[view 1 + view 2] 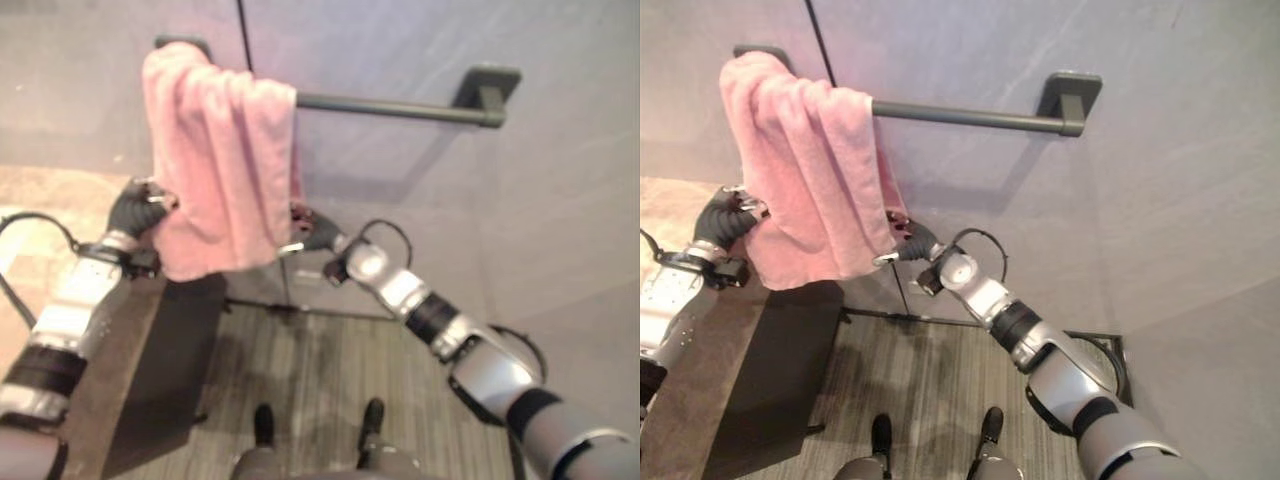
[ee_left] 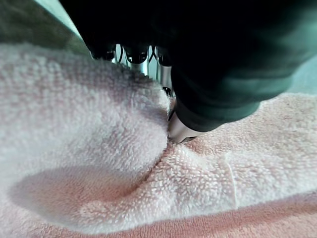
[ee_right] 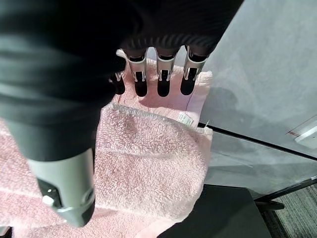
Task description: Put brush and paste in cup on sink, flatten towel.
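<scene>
On the grey wall, one rail carries one pink towel, left hand pinching an edge, right hand open around the other.

Light soft, even, from above. Towel bar casts diffuse shadow on wall below. Left eye view hazy, washed out; right eye view crisper. Left wrist view: towel pile sharp, dark cover blurred, underexposed.
</scene>
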Motion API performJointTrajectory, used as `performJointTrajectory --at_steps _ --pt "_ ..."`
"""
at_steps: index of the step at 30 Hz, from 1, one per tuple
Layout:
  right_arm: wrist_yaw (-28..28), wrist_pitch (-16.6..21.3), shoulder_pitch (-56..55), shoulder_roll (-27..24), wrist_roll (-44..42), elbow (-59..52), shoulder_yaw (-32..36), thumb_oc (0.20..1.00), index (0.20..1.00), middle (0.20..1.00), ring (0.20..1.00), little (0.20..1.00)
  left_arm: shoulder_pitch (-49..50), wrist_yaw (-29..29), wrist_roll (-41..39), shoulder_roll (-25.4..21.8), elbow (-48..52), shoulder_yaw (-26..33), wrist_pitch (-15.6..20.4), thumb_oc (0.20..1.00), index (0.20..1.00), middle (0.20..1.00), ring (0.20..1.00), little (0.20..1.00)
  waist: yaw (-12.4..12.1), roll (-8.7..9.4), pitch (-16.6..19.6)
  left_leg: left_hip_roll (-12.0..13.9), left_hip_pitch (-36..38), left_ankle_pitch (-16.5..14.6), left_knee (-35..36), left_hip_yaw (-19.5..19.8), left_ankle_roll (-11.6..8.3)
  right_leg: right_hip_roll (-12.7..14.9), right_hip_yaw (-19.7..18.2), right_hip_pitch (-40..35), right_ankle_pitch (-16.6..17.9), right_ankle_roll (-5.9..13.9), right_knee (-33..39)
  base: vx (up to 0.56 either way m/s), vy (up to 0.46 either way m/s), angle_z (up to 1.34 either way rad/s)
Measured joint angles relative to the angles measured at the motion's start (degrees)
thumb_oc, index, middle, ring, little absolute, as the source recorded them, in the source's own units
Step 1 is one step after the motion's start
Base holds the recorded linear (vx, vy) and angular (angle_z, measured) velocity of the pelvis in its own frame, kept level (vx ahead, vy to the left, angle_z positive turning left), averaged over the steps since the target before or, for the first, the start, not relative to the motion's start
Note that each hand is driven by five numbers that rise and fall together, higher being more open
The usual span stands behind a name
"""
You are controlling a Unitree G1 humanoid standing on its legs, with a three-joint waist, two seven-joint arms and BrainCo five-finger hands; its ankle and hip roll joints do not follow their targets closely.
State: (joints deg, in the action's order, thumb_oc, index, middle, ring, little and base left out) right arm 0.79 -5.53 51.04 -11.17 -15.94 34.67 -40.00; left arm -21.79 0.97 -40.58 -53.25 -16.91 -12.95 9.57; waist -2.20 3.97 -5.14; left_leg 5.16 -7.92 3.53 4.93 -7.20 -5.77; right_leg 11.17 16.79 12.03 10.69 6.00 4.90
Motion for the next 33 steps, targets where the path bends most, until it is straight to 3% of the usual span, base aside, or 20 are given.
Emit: performJointTrajectory --at_steps 5,6,9,10,13,19,26,31,33 --pt "0.28 0.31 0.78 0.00 -0.37 -0.15 0.04 1.000 1.000 1.000 1.000 1.000 0.00 0.00 -0.01 0.68 0.00 0.00 0.00 0.200 0.200 0.200 0.200 0.200 -0.02 0.00 0.04 0.07 -0.01 0.00 0.00 0.03 0.00 -0.07 0.09 -0.01 -0.01 -0.02 0.00 0.00 0.000 0.00" --pt "0.29 0.36 0.78 0.01 -0.38 -0.16 0.04 0.853 0.853 0.853 0.853 0.853 0.00 -0.01 -0.01 0.96 0.00 0.00 0.00 0.200 0.200 0.200 0.200 0.200 -0.04 0.00 0.04 0.07 -0.01 0.00 0.00 0.04 0.00 -0.07 0.09 -0.01 -0.02 -0.03 0.00 0.00 0.000 0.00" --pt "0.53 0.62 0.82 0.12 -0.90 -0.15 0.14 0.674 0.674 0.674 0.674 0.674 0.00 0.00 -0.01 1.68 0.00 -0.01 0.00 0.200 0.200 0.200 0.200 0.200 -0.09 0.00 0.04 0.08 -0.03 0.00 0.00 0.05 0.00 -0.07 0.13 -0.01 -0.06 -0.09 0.00 0.00 0.000 0.00" --pt "0.68 0.68 0.82 0.24 -1.67 -0.14 0.59 0.567 0.567 0.567 0.567 0.567 -0.01 0.00 -0.01 1.88 0.00 -0.01 0.00 0.200 0.200 0.200 0.200 0.200 -0.10 0.00 0.04 0.09 -0.04 0.00 0.00 0.05 0.00 -0.07 0.14 0.00 -0.07 -0.10 0.00 0.00 0.000 0.00" --pt "1.93 1.24 0.90 1.56 -2.25 -0.08 1.71 0.526 0.526 0.526 0.526 0.526 -0.01 0.04 -0.02 2.38 -0.01 -0.01 0.01 0.200 0.200 0.200 0.200 0.200 -0.12 -0.03 0.06 0.11 -0.05 0.01 0.00 0.07 -0.01 -0.07 0.24 0.00 -0.09 -0.15 0.00 0.00 0.000 0.00" --pt "2.92 2.12 1.23 3.29 -2.46 -0.08 1.72 0.200 0.200 0.200 0.200 0.200 -0.07 0.32 -0.08 3.84 -0.01 -0.01 0.10 0.200 0.200 0.200 0.200 0.200 -0.44 -0.18 0.13 0.11 -0.33 0.01 -0.01 0.23 -0.01 -0.06 0.40 0.11 -0.17 -0.26 0.01 0.00 0.003 0.01" --pt "4.03 2.76 1.27 3.57 -2.70 -0.60 1.96 0.200 0.200 0.200 0.200 0.200 -0.16 1.53 -0.29 5.14 0.00 0.05 0.50 0.200 0.200 0.200 0.200 0.200 -0.97 -0.58 0.39 0.06 -1.54 0.06 -0.14 0.88 -0.07 -0.04 0.66 0.79 -0.19 -0.28 0.00 0.02 0.023 0.05" --pt "4.83 3.42 -0.54 -1.14 -2.18 -8.72 5.49 0.200 0.200 0.200 0.200 0.200 0.10 3.24 0.02 9.25 1.10 1.47 1.18 0.200 0.200 0.200 0.200 0.200 -1.05 -0.66 0.43 -0.09 -1.94 0.13 -0.09 1.36 -0.09 0.11 1.11 0.91 -0.18 -0.28 -0.01 0.01 0.010 0.03" --pt "5.43 4.08 -3.89 -2.07 -2.00 -13.08 9.37 0.200 0.200 0.200 0.200 0.200 1.89 4.08 -0.03 14.02 3.44 4.56 1.82 0.200 0.200 0.200 0.200 0.200 -0.85 -0.84 0.60 -0.21 -1.79 0.10 0.01 1.35 -0.07 0.21 1.07 0.78 -0.18 -0.28 -0.01 0.00 0.000 0.00"
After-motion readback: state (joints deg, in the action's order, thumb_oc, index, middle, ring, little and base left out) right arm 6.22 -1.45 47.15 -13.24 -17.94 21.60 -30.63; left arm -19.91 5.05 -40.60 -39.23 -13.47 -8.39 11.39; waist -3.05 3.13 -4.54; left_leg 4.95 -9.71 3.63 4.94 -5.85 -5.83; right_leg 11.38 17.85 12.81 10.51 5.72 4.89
